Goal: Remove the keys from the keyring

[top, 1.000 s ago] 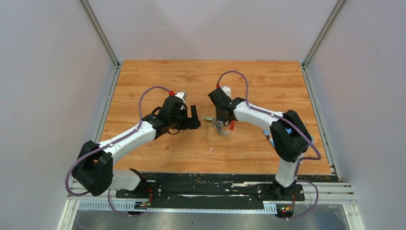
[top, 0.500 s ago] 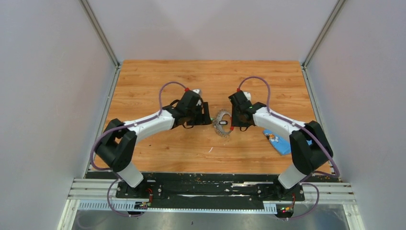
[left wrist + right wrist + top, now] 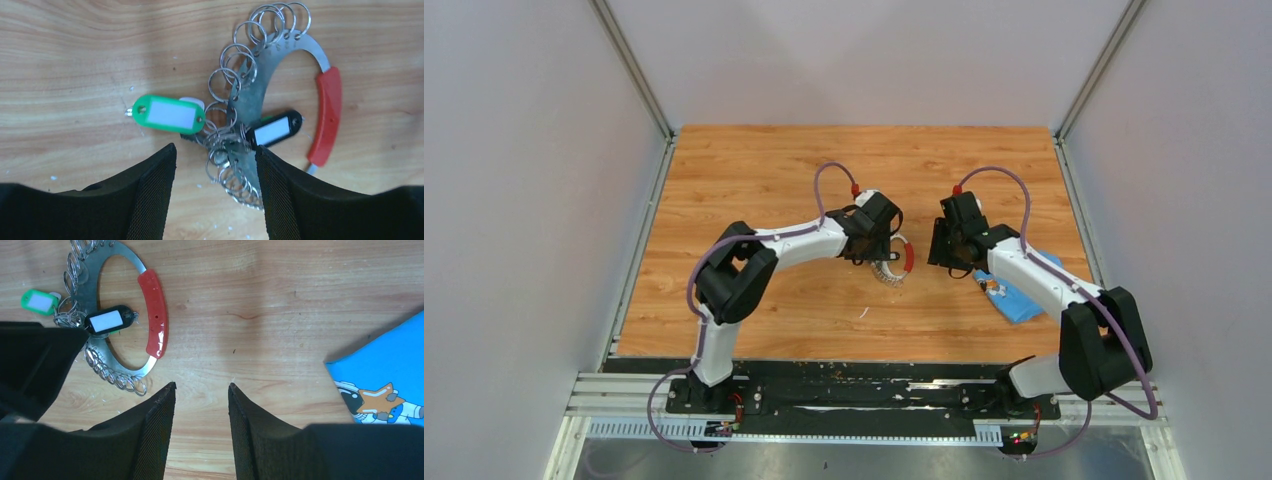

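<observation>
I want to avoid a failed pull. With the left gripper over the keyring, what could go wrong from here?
The left gripper, open, straddles tangled small rings beside the green tag; closing may pinch several rings, not one tag.
The right gripper hangs open over bare table, off the keyring, so a pull may drag it all.

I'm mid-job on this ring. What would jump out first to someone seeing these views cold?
The big silver keyring with its red sleeve lies flat mid-way across the wooden table, fringed with small split rings. A green tag lies just outside its band and a black tag across it, ahead of the open left gripper. A bright blue cloth lies right of the right gripper.
</observation>
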Available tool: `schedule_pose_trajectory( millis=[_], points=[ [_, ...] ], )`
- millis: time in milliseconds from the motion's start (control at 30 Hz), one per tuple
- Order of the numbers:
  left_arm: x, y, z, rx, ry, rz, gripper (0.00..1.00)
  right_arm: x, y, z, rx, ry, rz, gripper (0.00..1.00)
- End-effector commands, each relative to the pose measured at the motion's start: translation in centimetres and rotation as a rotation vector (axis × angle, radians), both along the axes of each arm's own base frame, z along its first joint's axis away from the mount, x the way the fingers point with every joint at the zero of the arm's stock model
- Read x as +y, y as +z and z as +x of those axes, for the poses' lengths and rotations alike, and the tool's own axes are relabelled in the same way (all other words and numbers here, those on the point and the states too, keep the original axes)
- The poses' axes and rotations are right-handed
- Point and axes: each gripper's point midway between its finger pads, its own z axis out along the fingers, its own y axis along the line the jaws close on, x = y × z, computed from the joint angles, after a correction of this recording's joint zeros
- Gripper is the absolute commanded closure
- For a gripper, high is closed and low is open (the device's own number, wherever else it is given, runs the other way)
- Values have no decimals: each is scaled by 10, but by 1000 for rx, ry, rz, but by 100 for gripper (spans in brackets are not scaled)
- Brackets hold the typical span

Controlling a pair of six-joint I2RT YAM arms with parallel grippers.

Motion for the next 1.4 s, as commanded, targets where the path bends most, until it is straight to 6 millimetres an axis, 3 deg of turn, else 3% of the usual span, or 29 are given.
schedule_pose_trajectory(
  millis=[0,133,200,300,367,433,700,1067,1367],
  points=[
    [-8,-4,10,-24,27,64,38,0,-8,-4,21,21,23,54],
    [-16,-13,12,-17,21,73,46,-2,-12,-1,24,22,26,54],
    [-15,-22,11,-4,24,90,58,-2,-16,1,35,24,48,54],
    [-13,-33,9,22,11,100,90,3,-19,4,51,43,100,53],
    [-16,-36,6,53,-16,49,100,8,-21,6,61,56,144,52],
    [-20,-34,5,70,-36,-36,100,15,-23,9,62,73,207,49],
    [0,-29,0,190,-47,-264,100,38,-33,14,101,67,383,44],
    [1,-38,-12,281,-95,-328,100,60,-58,31,153,15,500,48],
    [-5,16,-11,306,-60,-605,100,58,-59,22,140,20,507,46]
  ],
)
